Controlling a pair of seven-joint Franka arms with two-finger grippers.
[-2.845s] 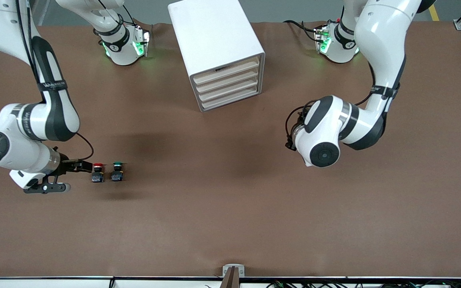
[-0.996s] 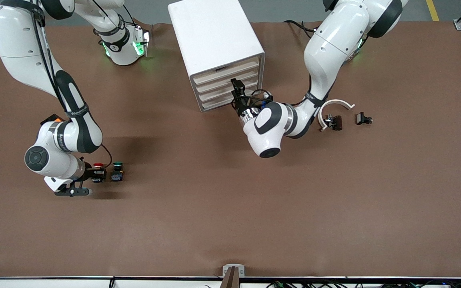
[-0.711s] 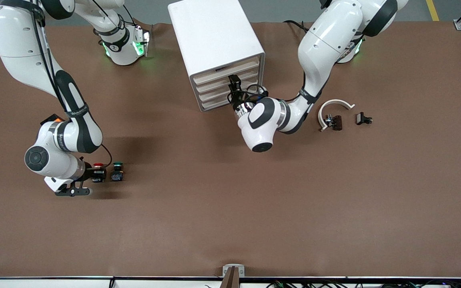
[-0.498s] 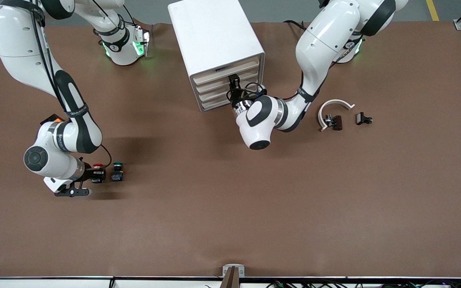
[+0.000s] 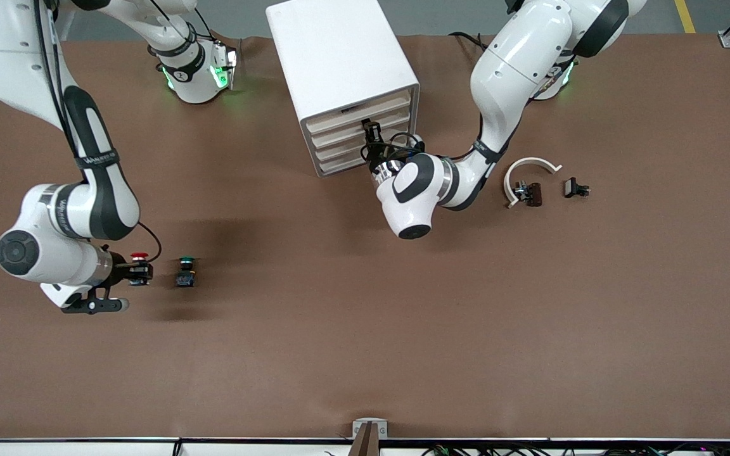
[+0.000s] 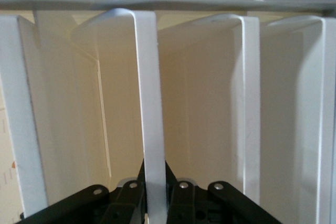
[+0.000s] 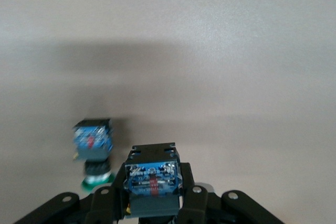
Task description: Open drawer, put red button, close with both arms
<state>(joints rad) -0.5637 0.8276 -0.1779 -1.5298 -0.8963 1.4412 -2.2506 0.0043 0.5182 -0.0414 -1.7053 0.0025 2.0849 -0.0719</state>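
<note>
Cream drawer (image 5: 360, 121) fronts sit flush in our cabinet (image 5: 339, 60), left gripper (image 5: 371, 133) jaws pinching one lip. Right gripper (image 5: 134, 272) jaws clamp the red button (image 5: 139, 268), red-capped, blue-based.

A green button (image 5: 185, 270); white curved piece (image 5: 528, 170) beside two small black parts (image 5: 531, 193).

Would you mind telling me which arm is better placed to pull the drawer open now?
The left. Its gripper is shut on the drawer front at the cabinet, while the right gripper holds the red button.
</note>
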